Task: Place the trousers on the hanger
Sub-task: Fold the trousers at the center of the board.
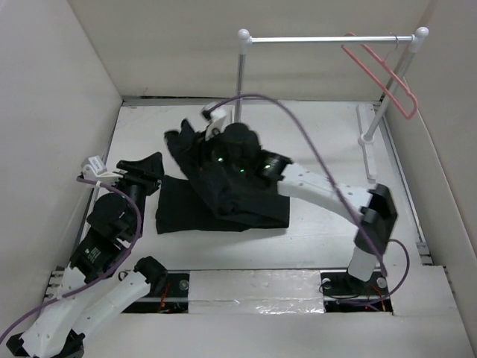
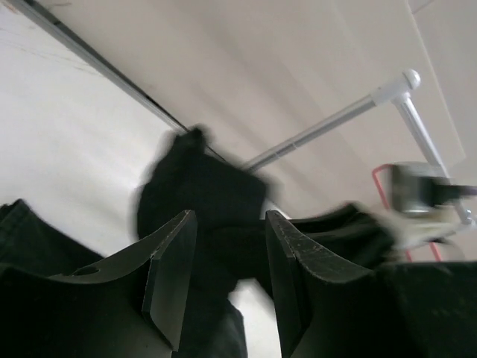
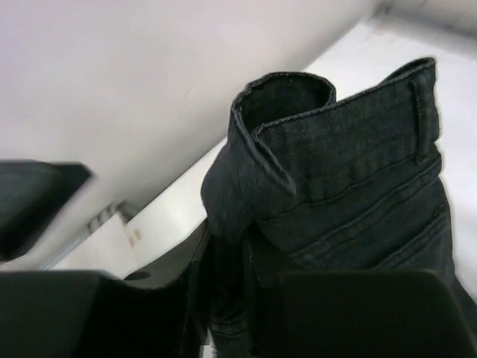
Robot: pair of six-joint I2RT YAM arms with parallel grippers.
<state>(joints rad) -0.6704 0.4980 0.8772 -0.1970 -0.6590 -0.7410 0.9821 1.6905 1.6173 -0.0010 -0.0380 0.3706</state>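
Observation:
The black trousers (image 1: 223, 205) lie bunched in the middle of the white table, one end raised. My right gripper (image 1: 218, 145) reaches into the raised part from the right. In the right wrist view it (image 3: 231, 261) is part open around a fold of the trousers (image 3: 350, 156) by the waistband. My left gripper (image 1: 149, 168) hovers at the trousers' left edge, open, and in its own view the trousers show between its fingers (image 2: 171, 268). The pink hanger (image 1: 384, 74) hangs from the rail at the back right, away from both grippers.
A white rail (image 1: 328, 39) on two posts spans the back, its right foot (image 1: 369, 138) on the table. Beige walls close in left, back and right. A purple cable (image 1: 313, 153) arcs over the right arm.

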